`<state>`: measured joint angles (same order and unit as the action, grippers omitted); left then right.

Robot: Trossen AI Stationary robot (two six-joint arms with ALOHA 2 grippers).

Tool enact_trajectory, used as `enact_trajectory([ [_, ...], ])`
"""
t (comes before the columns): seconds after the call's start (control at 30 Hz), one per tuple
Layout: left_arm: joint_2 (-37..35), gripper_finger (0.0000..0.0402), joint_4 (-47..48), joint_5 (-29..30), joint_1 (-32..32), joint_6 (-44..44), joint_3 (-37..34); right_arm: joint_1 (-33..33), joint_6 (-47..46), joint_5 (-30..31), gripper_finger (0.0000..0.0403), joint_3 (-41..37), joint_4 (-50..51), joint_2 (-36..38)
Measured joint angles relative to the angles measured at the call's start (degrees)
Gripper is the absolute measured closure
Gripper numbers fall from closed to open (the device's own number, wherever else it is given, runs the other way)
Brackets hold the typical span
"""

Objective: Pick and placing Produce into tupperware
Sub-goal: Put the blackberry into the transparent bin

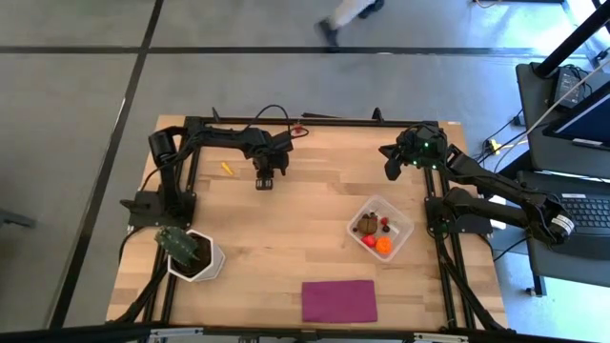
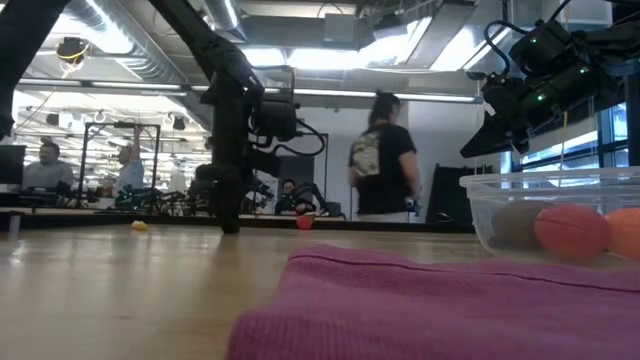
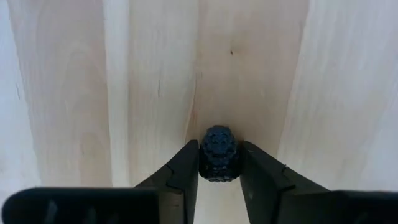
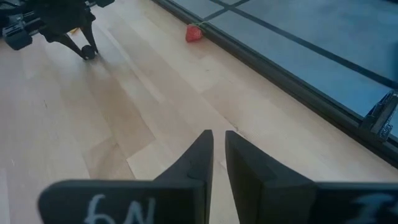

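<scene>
A dark bumpy berry [image 3: 219,154] sits on the wooden table between the fingers of my left gripper [image 1: 267,181], which points straight down at the table's far middle and is shut on it. My right gripper [image 4: 219,149] hangs shut and holds nothing above the far right corner. The clear tupperware [image 1: 381,229] stands right of centre and holds an orange ball [image 1: 383,246], a brown oval [image 1: 365,225] and small red pieces. A yellow bit [image 1: 226,169] lies left of the left gripper. A red strawberry [image 4: 194,32] lies by the far edge. My left gripper pinches the dark berry by its two opposite sides [image 3: 204,158] between its two fingers [image 3: 186,168]. The fingers come from above, pointing down. The berry stands on end with its underside at the table top; whether it is off the wood, I cannot tell.
A green plant in a white pot [image 1: 195,255] stands at the near left. A flat magenta cloth [image 1: 339,300] lies at the near edge. A black frame [image 1: 315,122] runs along the table's edges. A person [image 2: 385,155] walks beyond the far side.
</scene>
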<state>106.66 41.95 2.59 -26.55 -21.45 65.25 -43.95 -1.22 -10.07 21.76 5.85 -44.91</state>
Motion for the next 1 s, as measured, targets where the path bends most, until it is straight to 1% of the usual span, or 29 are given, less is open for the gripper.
enact_trajectory([
  [0.03,0.1,0.0312,0.5,-0.8,0.0,2.1,0.6,0.0,0.0,0.0,0.0356,0.0,0.0,0.0],
  [0.1,0.2,0.0305,1.7,-5.6,0.0,6.1,2.6,0.0,0.0,0.0,0.0357,0.0,0.0,0.0],
  [0.17,0.1,0.0301,2.0,-13.7,0.0,10.7,5.1,0.0,0.0,0.0,0.0357,0.0,0.0,0.0],
  [0.23,0.1,0.0303,1.4,-23.1,-0.1,14.9,8.5,0.0,0.0,0.0,0.0356,0.0,0.0,0.0],
  [0.27,0.1,0.0306,0.0,-27.9,0.0,16.9,10.3,0.0,0.0,0.0,0.0356,0.0,0.0,0.0],
  [0.33,0.1,0.0313,-4.5,-34.8,0.5,20.2,13.5,0.0,0.0,0.0,0.0357,0.0,-0.1,0.0],
  [0.4,0.1,0.0317,-10.7,-38.0,1.4,22.5,16.9,0.0,0.0,0.0,0.0356,0.0,-0.3,0.0],
  [0.47,0.1,0.0315,-17.0,-37.7,2.9,23.6,20.5,0.0,0.0,0.0,0.0356,0.0,-0.6,0.0],
  [0.6,0.6,0.0307,-26.2,-32.1,7.1,22.7,26.1,0.0,0.1,0.0,0.0356,0.0,-0.6,0.0],
  [0.73,2.6,0.0314,-33.7,-22.2,11.9,20.8,29.7,0.0,0.2,0.0,0.0356,0.0,-0.6,0.0],
  [0.83,6.5,0.0318,-37.5,-17.0,15.0,17.3,32.7,0.0,0.3,0.0,0.0356,0.0,-0.7,0.0],
  [1.0,14.6,0.0304,-39.0,-16.8,17.6,16.9,38.9,0.0,1.3,0.0,0.0356,0.0,-0.7,0.0],
])
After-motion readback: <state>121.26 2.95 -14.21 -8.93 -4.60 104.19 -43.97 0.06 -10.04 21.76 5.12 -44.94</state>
